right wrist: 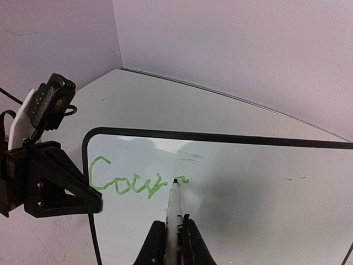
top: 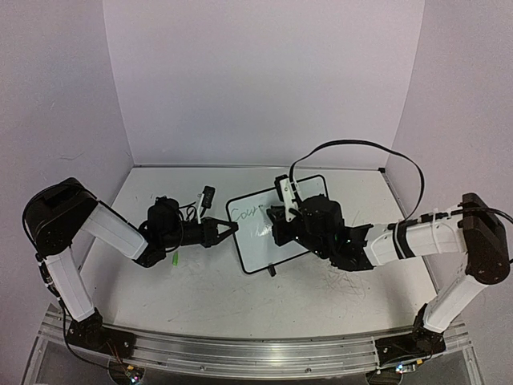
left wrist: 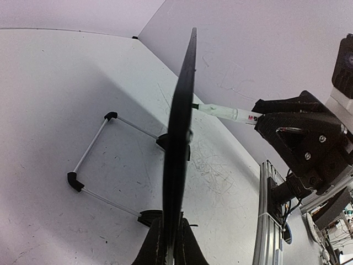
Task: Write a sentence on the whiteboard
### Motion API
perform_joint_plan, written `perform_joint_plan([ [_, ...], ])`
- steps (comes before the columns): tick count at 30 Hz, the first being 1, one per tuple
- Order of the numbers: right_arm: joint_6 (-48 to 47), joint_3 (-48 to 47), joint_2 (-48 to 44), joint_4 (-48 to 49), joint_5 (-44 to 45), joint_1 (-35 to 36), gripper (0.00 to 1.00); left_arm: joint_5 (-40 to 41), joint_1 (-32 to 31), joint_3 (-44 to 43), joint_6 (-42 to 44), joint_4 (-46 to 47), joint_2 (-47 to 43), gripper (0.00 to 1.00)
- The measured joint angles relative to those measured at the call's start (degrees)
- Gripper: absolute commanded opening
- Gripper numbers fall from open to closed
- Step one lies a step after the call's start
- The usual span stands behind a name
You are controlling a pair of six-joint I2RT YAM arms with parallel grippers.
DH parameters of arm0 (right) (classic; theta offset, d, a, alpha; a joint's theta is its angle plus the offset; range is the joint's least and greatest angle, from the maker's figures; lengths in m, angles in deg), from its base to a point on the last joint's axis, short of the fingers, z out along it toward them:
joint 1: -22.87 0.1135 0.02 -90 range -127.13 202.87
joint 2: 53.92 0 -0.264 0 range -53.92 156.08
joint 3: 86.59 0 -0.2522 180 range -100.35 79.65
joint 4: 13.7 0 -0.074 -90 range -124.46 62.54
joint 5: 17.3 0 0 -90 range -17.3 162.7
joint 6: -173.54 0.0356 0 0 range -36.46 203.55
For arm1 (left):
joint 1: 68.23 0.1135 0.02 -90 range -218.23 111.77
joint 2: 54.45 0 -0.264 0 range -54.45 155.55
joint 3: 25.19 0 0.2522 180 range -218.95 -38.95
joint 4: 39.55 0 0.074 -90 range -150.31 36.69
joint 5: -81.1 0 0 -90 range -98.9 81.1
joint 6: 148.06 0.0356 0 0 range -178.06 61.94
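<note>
The whiteboard [top: 258, 233], white with a thin black frame, stands tilted at the table's middle; it shows edge-on in the left wrist view [left wrist: 181, 132] and face-on in the right wrist view [right wrist: 265, 199]. My left gripper [top: 232, 230] is shut on its left edge, also seen in the left wrist view [left wrist: 172, 243]. My right gripper [right wrist: 172, 234] is shut on a white marker [right wrist: 174, 207] whose tip touches the board. Green writing [right wrist: 132, 183] reads roughly "Cour" with a short stroke after it, one line only. The right gripper in the top view [top: 282, 215] sits over the board.
A wire stand with black feet [left wrist: 91, 171] props the board from behind. A green marker cap [top: 174, 260] lies on the table under my left arm. Grey scuff marks [left wrist: 220, 165] cover the tabletop. A black cable [top: 361, 148] loops above my right arm. A metal rail [top: 240, 353] runs along the near edge.
</note>
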Motion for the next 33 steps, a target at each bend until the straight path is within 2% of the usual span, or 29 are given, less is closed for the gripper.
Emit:
perform_joint_plan([
  [33, 0.84, 1.81, -0.37, -0.3, 0.14, 0.22, 0.0, 0.09, 0.0, 0.0, -0.09, -0.43, -0.07, 0.0],
])
